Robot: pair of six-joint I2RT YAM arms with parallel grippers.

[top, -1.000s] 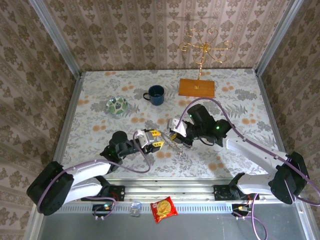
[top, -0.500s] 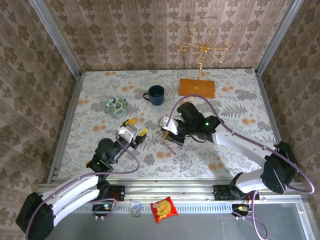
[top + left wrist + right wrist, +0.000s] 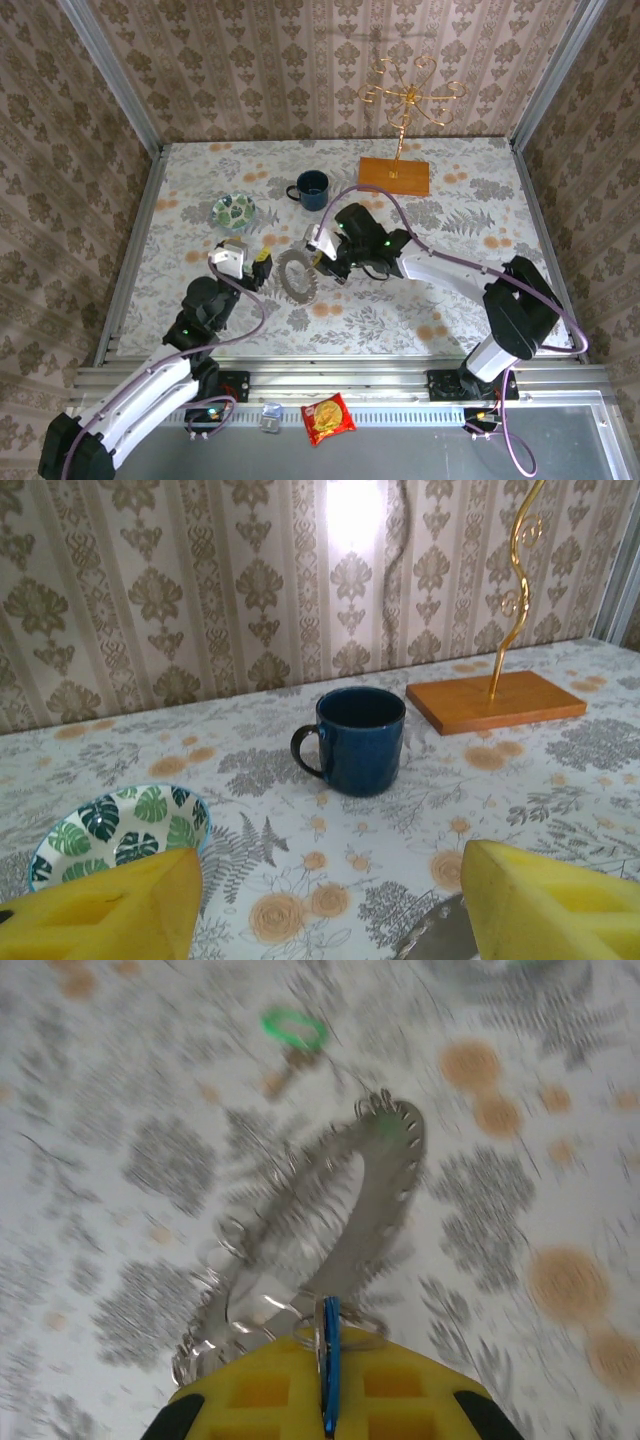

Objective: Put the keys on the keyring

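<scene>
My right gripper is shut on the blue key, which I see edge-on between the yellow pads. The grey ridged keyring reaches away from the key's tip over the table, with small wire loops around where they meet. Blur hides whether the key is threaded on. The green key lies on the table beyond the ring. From above, the keyring sits between my right gripper and my left gripper. The left gripper is open and holds nothing, and the keyring's edge shows by its right finger.
A blue mug stands at the back centre, with a green-patterned glass dish to its left. A gold wire stand rises from a wooden base at the back right. Metal rails edge the table.
My left gripper has let go, opened wider and drawn back to the left. My right gripper has carried the blue key and the keyring leftward and farther back.
</scene>
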